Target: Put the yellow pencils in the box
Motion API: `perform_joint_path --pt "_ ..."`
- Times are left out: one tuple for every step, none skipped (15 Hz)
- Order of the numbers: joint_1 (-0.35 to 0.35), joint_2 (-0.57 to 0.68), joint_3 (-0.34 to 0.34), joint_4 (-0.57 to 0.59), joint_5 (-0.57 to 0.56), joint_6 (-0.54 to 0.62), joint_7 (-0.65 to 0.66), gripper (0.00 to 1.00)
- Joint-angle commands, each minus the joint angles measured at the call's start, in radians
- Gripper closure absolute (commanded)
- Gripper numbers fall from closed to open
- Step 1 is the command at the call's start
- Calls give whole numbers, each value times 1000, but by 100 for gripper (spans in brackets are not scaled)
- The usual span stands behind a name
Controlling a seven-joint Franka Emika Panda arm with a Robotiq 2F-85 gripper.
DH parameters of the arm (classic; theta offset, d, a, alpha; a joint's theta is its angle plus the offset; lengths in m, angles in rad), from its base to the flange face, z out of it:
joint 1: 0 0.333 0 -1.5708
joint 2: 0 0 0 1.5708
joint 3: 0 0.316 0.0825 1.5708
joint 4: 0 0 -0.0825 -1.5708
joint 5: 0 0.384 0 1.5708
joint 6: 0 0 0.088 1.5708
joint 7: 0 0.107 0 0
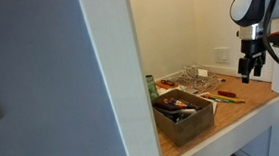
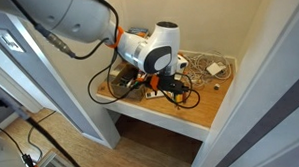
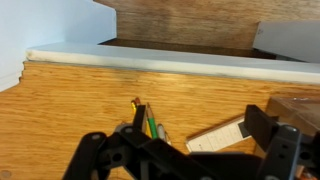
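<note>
The yellow pencils (image 3: 138,112) lie on the wooden tabletop together with a green pencil (image 3: 152,126), right beside one of my fingers in the wrist view. In an exterior view they show as thin sticks (image 1: 227,99) near the front right of the table. The brown-grey box (image 1: 186,114), with dark contents, stands at the front of the table. My gripper (image 3: 197,122) is open and empty, hovering above the pencils; it also shows in both exterior views (image 1: 248,74) (image 2: 180,88). The arm partly hides the box in the exterior view from above.
A tangle of white cables lies at the back by the wall. A white ruler-like strip (image 3: 215,136) lies between my fingers. A small red item (image 1: 167,84) and a green upright object (image 1: 150,85) stand near the white partition (image 1: 114,70). The table's front edge (image 3: 160,62) is close.
</note>
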Motion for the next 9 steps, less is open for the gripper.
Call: perform_joint_path --pt "-57 128 32 94 57 67 -42 0" --pt "-49 64 29 37 6 41 -8 0" --pt "-60 91 34 54 13 57 -10 0" --pt "-66 111 38 68 16 63 -11 0" --pt "-68 122 41 78 18 63 -11 0" --pt "-68 126 42 82 19 63 -11 0" --pt "-68 126 43 84 20 63 -11 0" --pt "-68 126 44 86 21 63 -11 0" --pt "-68 126 45 87 22 63 -11 0"
